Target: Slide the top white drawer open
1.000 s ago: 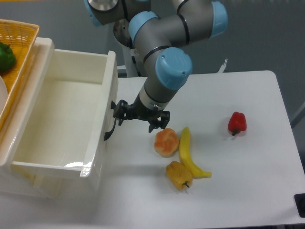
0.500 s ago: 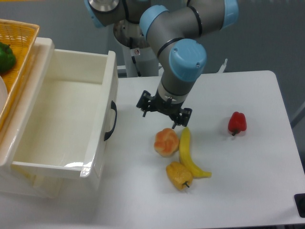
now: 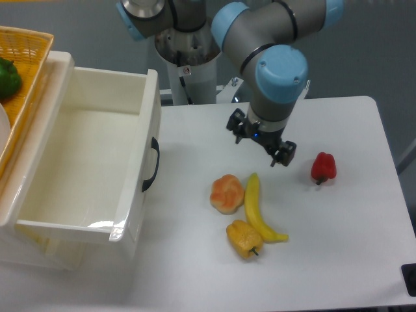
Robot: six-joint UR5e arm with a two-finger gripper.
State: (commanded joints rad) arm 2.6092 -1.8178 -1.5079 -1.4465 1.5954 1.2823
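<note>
Drawer (image 3: pixel 84 162) stiff, glossy, slippery; best hold is black handle (image 3: pixel 151 165); gripper (image 3: pixel 262 138) apart, jaws wide, empty

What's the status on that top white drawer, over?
Hand open, empty, above the table, clear of the black handle. Top white drawer pulled fully out. Nothing blocking; peach, banana and peppers lie aside.

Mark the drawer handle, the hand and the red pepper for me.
black handle (image 3: pixel 151 166), fixed camera view, middle of the curved bar.
hand (image 3: pixel 262 142), fixed camera view, midway between the fingertips.
red pepper (image 3: pixel 323 166), fixed camera view, centre of its body.
</note>
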